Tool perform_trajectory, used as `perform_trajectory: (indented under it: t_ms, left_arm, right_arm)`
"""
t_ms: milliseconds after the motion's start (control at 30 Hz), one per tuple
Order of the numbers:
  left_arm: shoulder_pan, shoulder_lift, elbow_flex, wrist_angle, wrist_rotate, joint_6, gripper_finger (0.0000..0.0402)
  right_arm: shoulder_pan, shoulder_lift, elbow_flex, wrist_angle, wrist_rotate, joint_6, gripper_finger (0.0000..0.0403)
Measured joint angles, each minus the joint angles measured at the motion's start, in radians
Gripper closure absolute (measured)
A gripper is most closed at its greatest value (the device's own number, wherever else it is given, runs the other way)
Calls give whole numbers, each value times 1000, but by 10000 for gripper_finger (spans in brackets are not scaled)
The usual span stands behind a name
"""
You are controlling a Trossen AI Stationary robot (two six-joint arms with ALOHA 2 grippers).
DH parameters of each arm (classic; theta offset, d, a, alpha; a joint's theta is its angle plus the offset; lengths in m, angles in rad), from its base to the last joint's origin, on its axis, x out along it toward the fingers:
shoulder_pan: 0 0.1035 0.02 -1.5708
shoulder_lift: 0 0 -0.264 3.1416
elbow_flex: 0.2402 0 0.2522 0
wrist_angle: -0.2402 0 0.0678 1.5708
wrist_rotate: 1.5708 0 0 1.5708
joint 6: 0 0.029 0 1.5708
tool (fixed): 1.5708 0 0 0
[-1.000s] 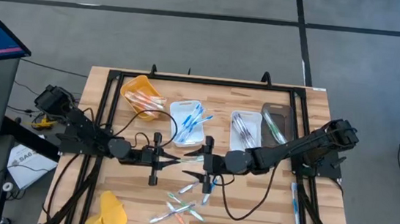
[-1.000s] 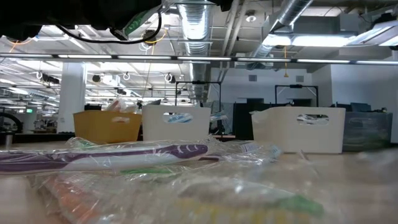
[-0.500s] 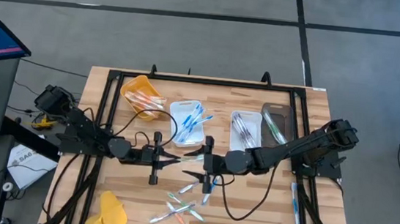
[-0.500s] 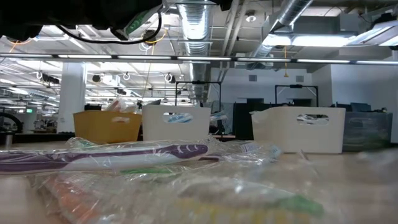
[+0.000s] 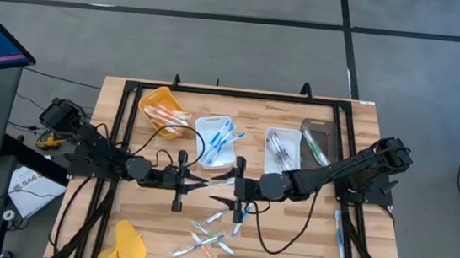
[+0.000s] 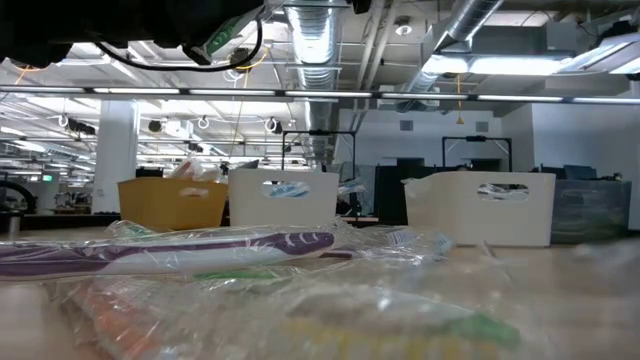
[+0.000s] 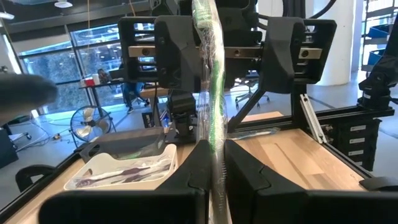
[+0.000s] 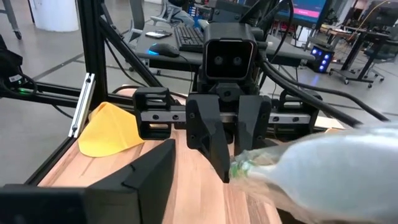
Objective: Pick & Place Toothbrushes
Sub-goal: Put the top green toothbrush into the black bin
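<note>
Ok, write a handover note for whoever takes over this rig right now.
Left gripper: shut on a wrapped green toothbrush, mid-table, held out toward the right arm.
Right gripper: open, jaws either side of that toothbrush, not closed on it.
Done: toothbrushes lie in the yellow tray, two white trays and dark tray.
Left: loose toothbrushes on the table outside the trays, plus the one held.
</note>
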Motion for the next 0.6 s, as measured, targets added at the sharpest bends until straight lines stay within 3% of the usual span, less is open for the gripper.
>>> perform_trajectory:
  t_ms: [167,433,600]
  left_arm:
    - [0,0,0,0,1,0,386]
    - [-1,0,0,-2,9,-2,384]
    - [15,0,0,-2,38,-23,354]
  right_arm:
    - [0,0,0,-1,0,0,231]
    - [-1,0,0,-1,4,-27,377]
    - [-1,0,0,-2,5,-46,371]
